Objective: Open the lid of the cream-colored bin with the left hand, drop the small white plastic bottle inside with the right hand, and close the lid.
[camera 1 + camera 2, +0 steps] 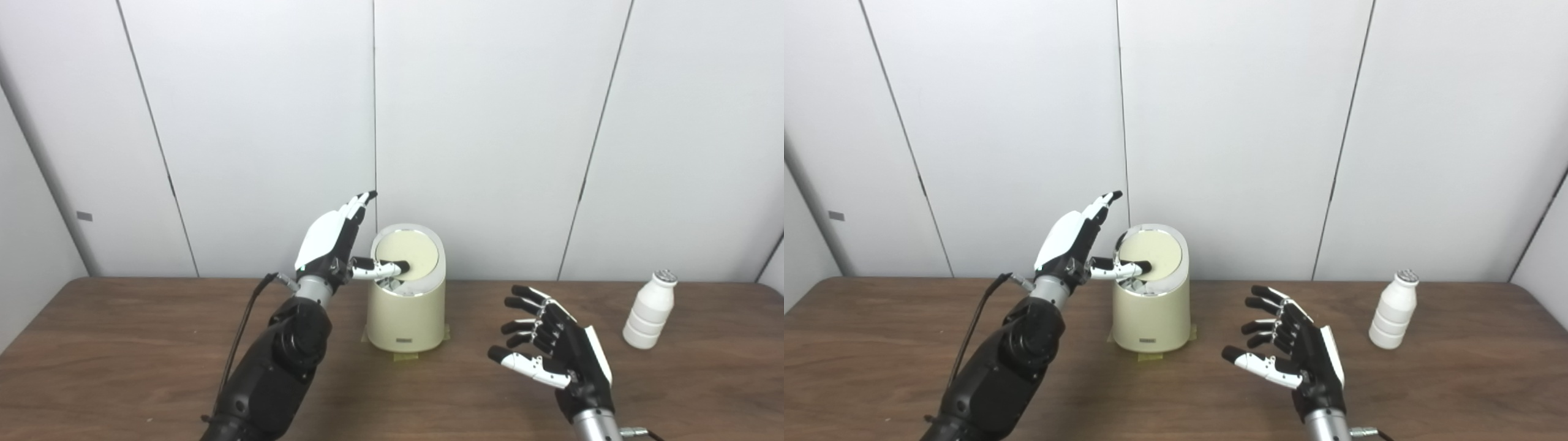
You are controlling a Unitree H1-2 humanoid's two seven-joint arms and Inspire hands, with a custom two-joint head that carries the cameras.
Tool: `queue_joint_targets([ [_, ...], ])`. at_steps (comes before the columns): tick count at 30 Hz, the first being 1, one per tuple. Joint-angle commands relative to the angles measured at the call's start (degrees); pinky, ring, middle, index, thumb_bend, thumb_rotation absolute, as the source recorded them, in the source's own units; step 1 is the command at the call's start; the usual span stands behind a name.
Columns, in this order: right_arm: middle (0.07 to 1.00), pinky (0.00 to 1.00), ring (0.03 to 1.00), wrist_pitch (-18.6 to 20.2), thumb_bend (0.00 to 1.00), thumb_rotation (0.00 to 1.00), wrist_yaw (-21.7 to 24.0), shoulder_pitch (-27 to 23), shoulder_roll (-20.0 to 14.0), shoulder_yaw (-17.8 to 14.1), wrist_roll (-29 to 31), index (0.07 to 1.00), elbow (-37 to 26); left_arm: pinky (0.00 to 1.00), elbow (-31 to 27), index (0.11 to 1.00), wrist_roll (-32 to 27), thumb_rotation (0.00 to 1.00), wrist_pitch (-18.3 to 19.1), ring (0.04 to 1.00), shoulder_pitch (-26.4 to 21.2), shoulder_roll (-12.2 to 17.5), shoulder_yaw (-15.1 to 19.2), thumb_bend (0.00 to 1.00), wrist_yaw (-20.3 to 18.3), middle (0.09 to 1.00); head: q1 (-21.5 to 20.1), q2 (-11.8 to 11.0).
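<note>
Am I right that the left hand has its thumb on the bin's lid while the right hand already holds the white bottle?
Not quite. The left hand does have its thumb on the lid of the bin, but the right hand is open and holds nothing. The bottle stands on the table, apart from that hand, as the left eye view shows.
</note>
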Motion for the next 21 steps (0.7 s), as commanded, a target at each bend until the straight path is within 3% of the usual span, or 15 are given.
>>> queue_joint_targets([
  [1,0.722,0.44,0.552,-2.17,0.81,0.18,0.39,-2.23,0.01,0.17,0.42,0.745,-1.37,0.86,-1.41,1.000,5.84,0.10,2.45,0.997,-3.97,1.28,-2.57,0.84,-0.06,1.000,-0.09,0.02],
  [6,0.717,0.41,0.539,-2.49,0.81,0.18,0.17,-2.41,0.19,0.10,0.57,0.736,-1.04,0.82,-2.96,1.000,18.89,0.08,8.36,0.928,-5.55,4.73,-11.39,0.92,-2.91,0.952,-0.12,0.10],
  [11,0.720,0.43,0.550,-2.16,0.80,0.18,-0.08,-2.39,0.19,0.05,0.29,0.741,-1.13,0.79,-4.74,1.000,24.42,0.08,10.98,0.898,-5.95,6.47,-14.84,0.96,-7.07,0.923,-0.16,0.06],
  [16,0.727,0.44,0.559,-2.19,0.79,0.17,-0.08,-2.41,0.11,0.01,0.34,0.744,-1.14,0.78,-7.32,1.000,23.17,0.14,11.60,0.895,-4.65,5.84,-12.05,0.92,-6.10,0.920,-0.12,0.08],
  [21,0.726,0.43,0.561,-2.80,0.79,0.17,0.07,-2.58,0.03,0.03,0.41,0.746,-0.70,0.70,-12.34,0.952,14.92,0.27,8.31,0.847,-1.72,3.13,-4.02,0.83,-1.42,0.891,0.06,-0.10],
])
